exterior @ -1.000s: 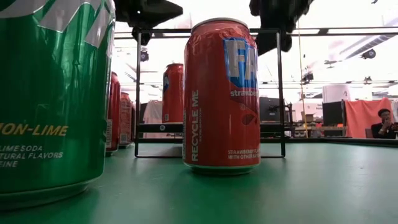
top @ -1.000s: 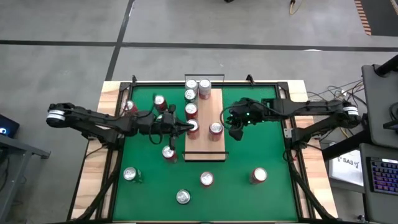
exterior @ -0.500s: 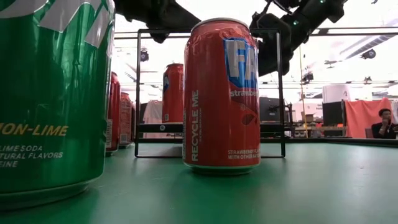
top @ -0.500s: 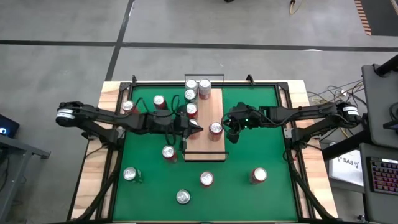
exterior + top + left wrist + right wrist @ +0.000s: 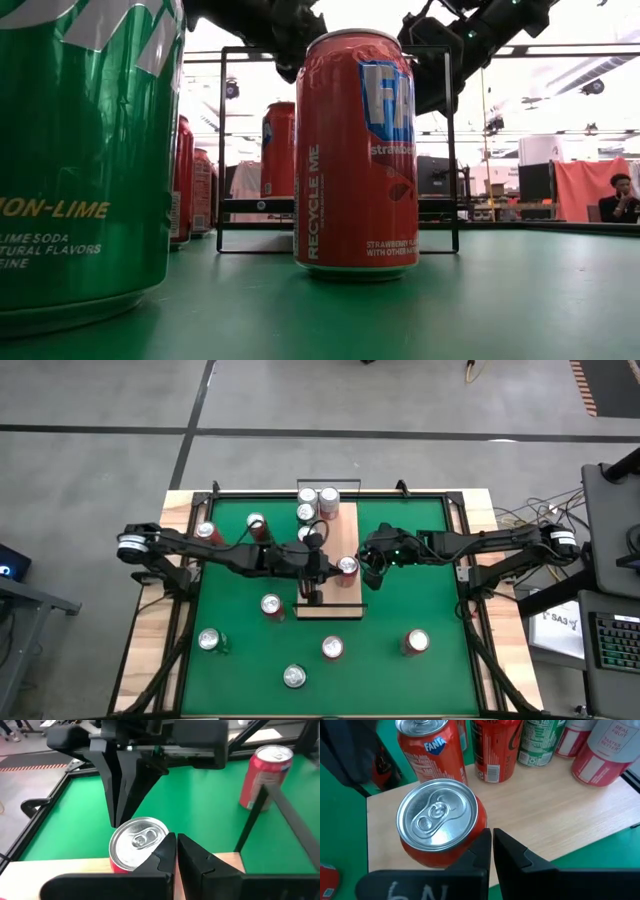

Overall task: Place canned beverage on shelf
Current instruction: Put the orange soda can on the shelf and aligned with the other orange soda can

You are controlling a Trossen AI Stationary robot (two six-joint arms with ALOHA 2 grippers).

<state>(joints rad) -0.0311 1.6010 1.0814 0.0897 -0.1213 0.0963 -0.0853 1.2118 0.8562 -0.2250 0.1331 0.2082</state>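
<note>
A long rectangular shelf of pale wood-grain board (image 5: 340,592) lies flat in the middle of the green mat, its long side running from the far edge of the table toward the near side, with thin black metal rails at its short ends. Several cans stand upright on it: a cluster at the far end, and a red aluminium beverage can with a silver top (image 5: 347,567) near the middle of the board, toward its right edge. In the right wrist view that red can (image 5: 440,822) stands upright on the bare wood, apart from the red, green and pale cans grouped farther along the board.
</note>
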